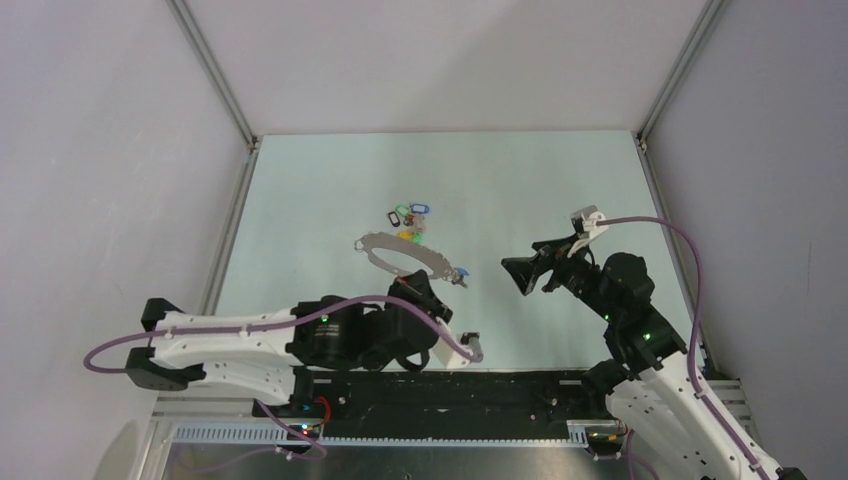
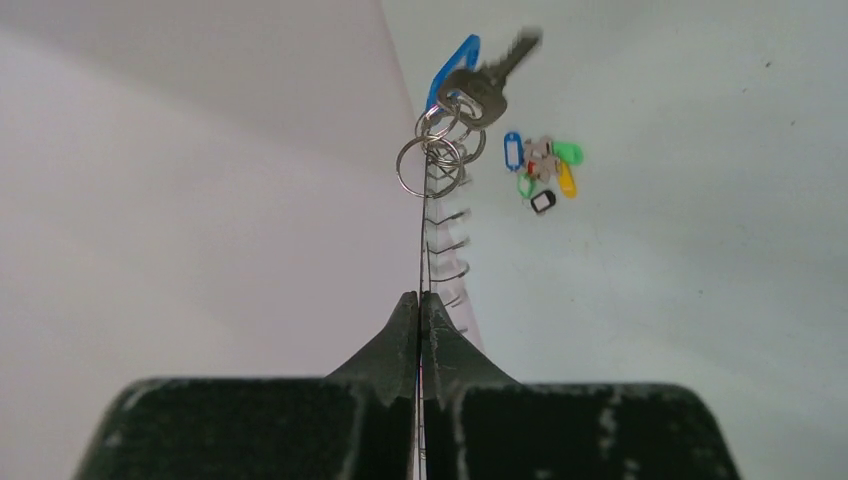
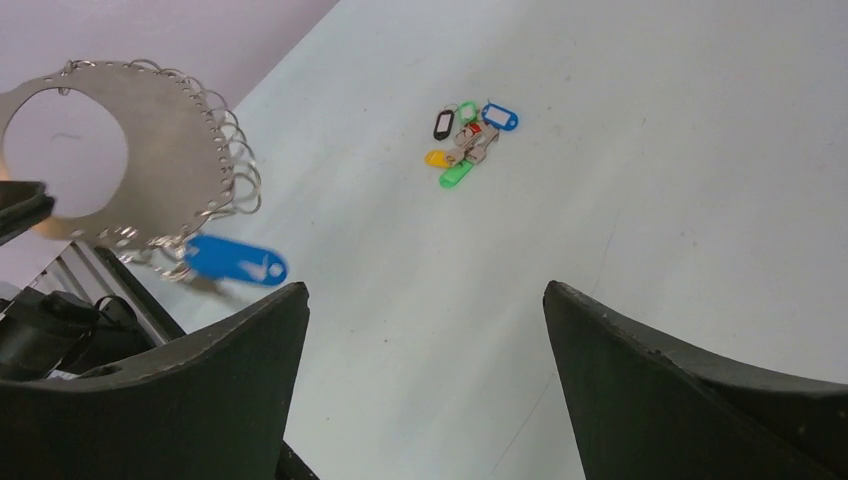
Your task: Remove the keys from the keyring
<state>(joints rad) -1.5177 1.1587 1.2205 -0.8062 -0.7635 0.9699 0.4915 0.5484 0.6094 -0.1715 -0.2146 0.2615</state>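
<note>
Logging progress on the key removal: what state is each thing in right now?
left tool: shut on the keyring, at its rim.
right tool: open, empty.
keyring: clamped at one edge.
blue key tag: hanging from the keyring.
coloured key tags: off the ring, clustered on the table.

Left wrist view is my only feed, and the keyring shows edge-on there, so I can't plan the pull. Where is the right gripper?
Observer: The right gripper sits to the right of the keyring, apart from it.
Operator: Open or shut?
Observer: Open. The right wrist view shows its fingers spread wide with nothing between them.
Operator: Which side of the keyring carries the blue tag?
Observer: The blue tag hangs off the end of the keyring nearest the right gripper.
</note>
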